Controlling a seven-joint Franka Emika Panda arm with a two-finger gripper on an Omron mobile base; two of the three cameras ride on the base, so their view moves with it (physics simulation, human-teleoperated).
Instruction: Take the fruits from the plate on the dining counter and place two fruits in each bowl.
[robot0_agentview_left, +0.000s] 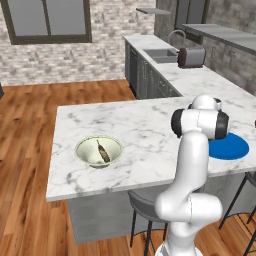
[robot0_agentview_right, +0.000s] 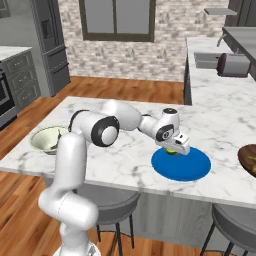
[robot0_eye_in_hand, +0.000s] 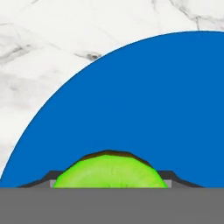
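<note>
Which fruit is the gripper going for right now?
The green kiwi on the blue plate, right between the gripper's tips. The banana lies apart in the bowl.

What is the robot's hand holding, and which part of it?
The end effector sits down over the green kiwi on the blue plate, its fingers at the kiwi's two sides. Whether they already grip it cannot be told.

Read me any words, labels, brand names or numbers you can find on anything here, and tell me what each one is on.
No readable text in any view.
Flat round bright blue plate: plain, no marking.
Round green kiwi: no sticker or label.
Cream-white shallow bowl: unmarked.
Dark toaster on the far counter: no brand or numbers legible.
White marble-look dining counter: only grey veins.
</note>
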